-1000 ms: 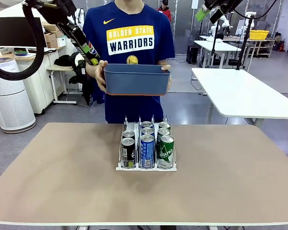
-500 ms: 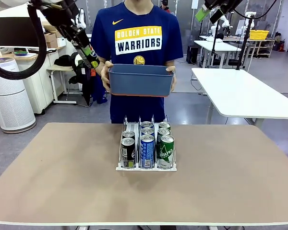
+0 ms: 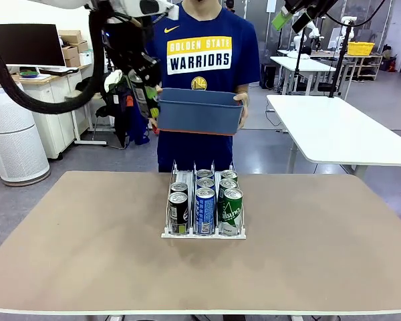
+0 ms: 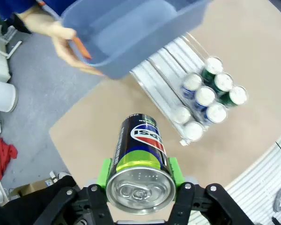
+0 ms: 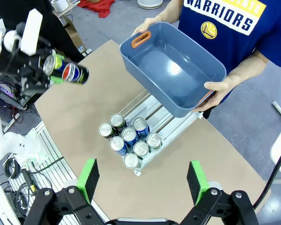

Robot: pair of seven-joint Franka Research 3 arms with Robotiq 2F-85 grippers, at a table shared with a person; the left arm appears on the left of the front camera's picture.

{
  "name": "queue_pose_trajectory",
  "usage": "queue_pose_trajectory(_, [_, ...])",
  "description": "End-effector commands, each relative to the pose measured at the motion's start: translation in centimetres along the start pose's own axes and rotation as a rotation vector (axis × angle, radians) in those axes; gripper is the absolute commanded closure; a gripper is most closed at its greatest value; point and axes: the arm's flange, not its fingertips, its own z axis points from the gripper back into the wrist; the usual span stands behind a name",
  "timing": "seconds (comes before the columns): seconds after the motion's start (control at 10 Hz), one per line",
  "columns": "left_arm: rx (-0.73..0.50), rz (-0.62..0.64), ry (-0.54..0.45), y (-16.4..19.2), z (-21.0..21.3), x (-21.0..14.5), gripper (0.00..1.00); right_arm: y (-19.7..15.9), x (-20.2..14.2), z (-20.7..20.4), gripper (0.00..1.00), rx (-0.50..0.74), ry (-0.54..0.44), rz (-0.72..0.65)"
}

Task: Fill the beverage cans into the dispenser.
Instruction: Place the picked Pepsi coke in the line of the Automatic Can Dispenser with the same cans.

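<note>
My left gripper (image 4: 139,174) is shut on a black and blue beverage can (image 4: 141,157), its green pads pressing both sides just below the silver top. In the front view this gripper (image 3: 145,95) hangs high, just left of the blue-grey tub (image 3: 199,110) that a person holds with both hands. The dispenser (image 3: 204,233) stands mid-table with several beverage cans in its three lanes: black (image 3: 178,212), blue (image 3: 205,210), green (image 3: 232,210). My right gripper (image 5: 143,180) is open and empty high over the table, with the dispenser (image 5: 173,124) and the tub (image 5: 173,65) below it.
The tub is empty inside and has orange handles (image 5: 141,39). The brown table (image 3: 87,254) is bare around the dispenser. A white table (image 3: 341,134) stands at the back right, with a desk and monitor (image 3: 25,43) at the back left.
My left arm has swung right with the can, from well left of the tub to right beside its left end. The person has shifted the tub slightly right. The right arm has not moved.
</note>
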Motion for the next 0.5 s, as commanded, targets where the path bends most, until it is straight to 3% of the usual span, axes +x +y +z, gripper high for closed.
queue_pose_trajectory(0.0, [-0.138, -0.057, 0.013, -0.15, -0.71, -0.40, 0.42, 0.07, -0.03, 0.00, 0.00, 0.000, 0.003, -0.004])
queue_pose_trajectory(0.1, [0.000, 0.000, 0.000, 0.00, 0.00, 0.00, 0.42, 0.07, -0.03, 0.00, 0.00, 0.000, 0.003, -0.004])
queue_pose_trajectory(0.4, [0.000, 0.000, 0.000, 0.00, 0.00, 0.00, 0.42, 0.07, -0.03, 0.00, 0.00, 0.000, 0.003, -0.004])
